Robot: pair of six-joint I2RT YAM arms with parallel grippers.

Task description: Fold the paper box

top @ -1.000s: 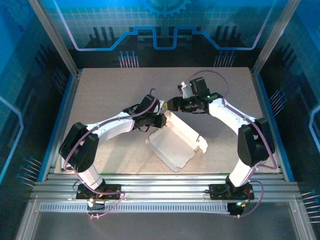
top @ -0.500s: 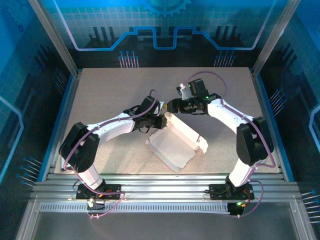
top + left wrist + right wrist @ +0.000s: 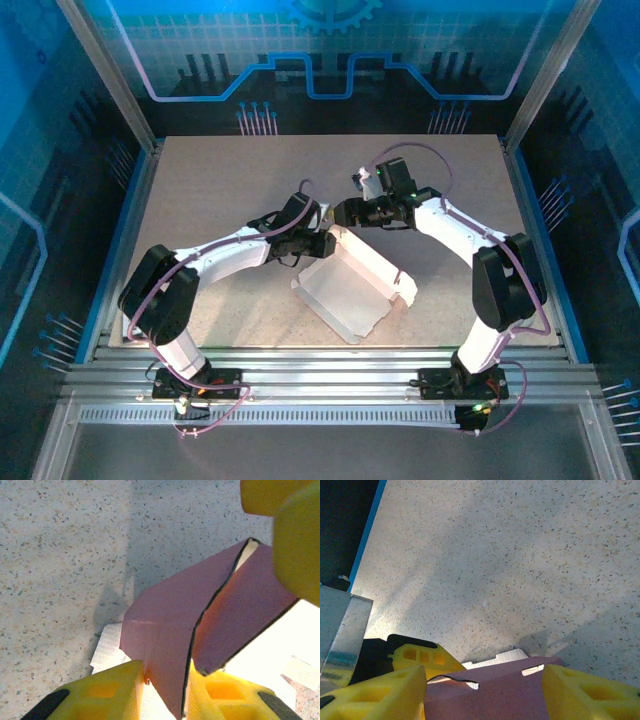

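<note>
The paper box (image 3: 348, 288) lies mid-table, pale inner side up, with its far-right wall raised. My left gripper (image 3: 324, 243) is part open around the pink corner flap (image 3: 165, 640) of that wall, one yellow finger (image 3: 100, 692) on each side of the card. Above the same corner, my right gripper (image 3: 346, 212) is open, its fingers (image 3: 585, 692) set wide to either side of the pink wall panel (image 3: 490, 690). Its yellow fingers (image 3: 292, 535) also appear at the upper right of the left wrist view. A left finger (image 3: 420, 657) shows beyond the panel in the right wrist view.
The speckled table (image 3: 220, 180) stretches out behind and to the left of the box. A blue rail (image 3: 118, 240) runs along the left edge, and metal rails (image 3: 320, 375) lie at the near edge by the arm bases.
The right gripper is still close to the box's raised corner. The left gripper stays around the same flap.
</note>
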